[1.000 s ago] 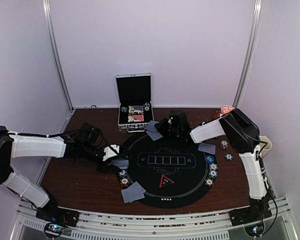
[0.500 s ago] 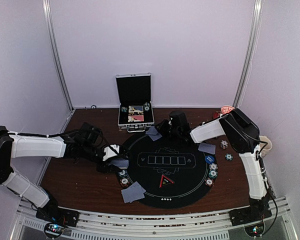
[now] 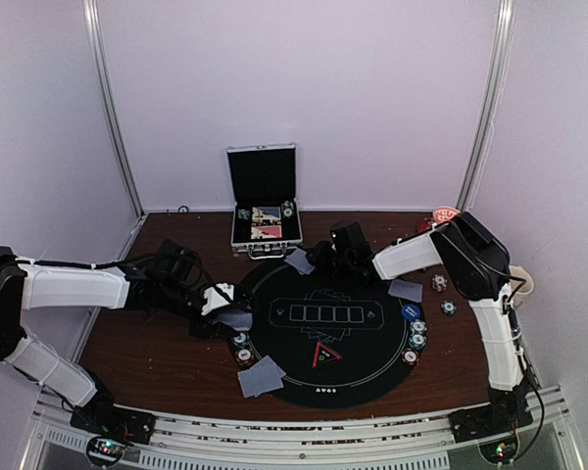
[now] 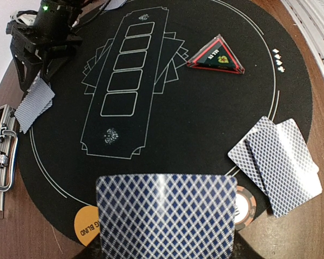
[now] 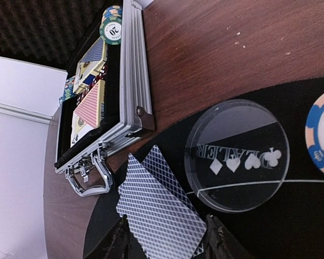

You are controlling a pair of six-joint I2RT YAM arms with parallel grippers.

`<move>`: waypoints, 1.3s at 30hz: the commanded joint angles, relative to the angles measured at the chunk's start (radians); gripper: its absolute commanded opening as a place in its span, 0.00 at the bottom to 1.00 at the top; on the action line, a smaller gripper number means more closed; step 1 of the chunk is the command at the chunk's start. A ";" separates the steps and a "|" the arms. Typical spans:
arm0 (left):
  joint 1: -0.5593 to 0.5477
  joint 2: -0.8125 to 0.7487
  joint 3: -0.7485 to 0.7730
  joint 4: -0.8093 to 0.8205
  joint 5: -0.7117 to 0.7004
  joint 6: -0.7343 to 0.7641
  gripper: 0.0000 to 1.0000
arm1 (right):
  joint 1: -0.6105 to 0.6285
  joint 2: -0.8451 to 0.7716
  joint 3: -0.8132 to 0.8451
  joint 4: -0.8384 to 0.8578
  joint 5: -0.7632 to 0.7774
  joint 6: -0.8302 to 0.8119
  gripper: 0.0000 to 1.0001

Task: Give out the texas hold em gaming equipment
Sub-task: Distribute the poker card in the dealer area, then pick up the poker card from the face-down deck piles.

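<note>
Auditor: Containers first.

Inspector: More than one. The silver case [image 3: 265,217] stands at the far side of the bench [image 3: 157,362] with its lid upright. In the right wrist view its black-lined tray holds stacked cards [image 5: 89,102] and, at the far end, a teal-edged chip [image 5: 111,29] marked 20.

Auditor: What does one camera catch that the others miss?

Inspector: Only the right wrist view shows a clear dealer disc [image 5: 236,154]. It sits on the rim of the black mat [image 3: 372,362], just beside a pair of cards [image 5: 156,208]. Only the left wrist view shows an orange disc [image 4: 86,229] lettered BLIND; it and a striped chip [image 4: 243,208] lie on either side of the held card [image 4: 166,213].

Auditor: And the pincers?

Inspector: The right pincer [image 5: 167,244] has its fingers half open and grips nothing — the pair of cards lies flat on the mat between them, near the case handle. The left pincer [image 3: 225,311] is part open around the held card over the mat's left rim; the card hides its fingers in its own view.

Auditor: Other equipment?

Inspector: A second pair [image 4: 278,164] lies on the near-left rim, and there are right-hand cards [image 3: 406,290] and rim chips [image 3: 413,338] — some of the chips close by the left pincer.
</note>
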 commanded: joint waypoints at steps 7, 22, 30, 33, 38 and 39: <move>-0.003 0.004 0.020 0.038 0.024 0.010 0.56 | 0.010 -0.183 -0.042 -0.125 0.130 -0.107 0.61; -0.003 0.000 0.020 0.037 0.021 0.009 0.56 | 0.177 -0.475 -0.306 -0.078 0.030 -0.345 0.85; -0.002 -0.006 0.018 0.038 0.022 0.007 0.56 | 0.290 -0.543 -0.522 0.170 -0.100 -0.321 0.87; -0.002 -0.004 0.018 0.037 0.023 0.006 0.56 | 0.323 -0.507 -0.531 0.259 -0.155 -0.297 0.87; -0.003 -0.006 0.018 0.035 0.028 0.010 0.56 | 0.360 -0.398 -0.440 0.295 -0.199 -0.265 0.87; -0.003 -0.006 0.017 0.035 0.029 0.010 0.56 | 0.363 -0.376 -0.417 0.296 -0.207 -0.257 0.88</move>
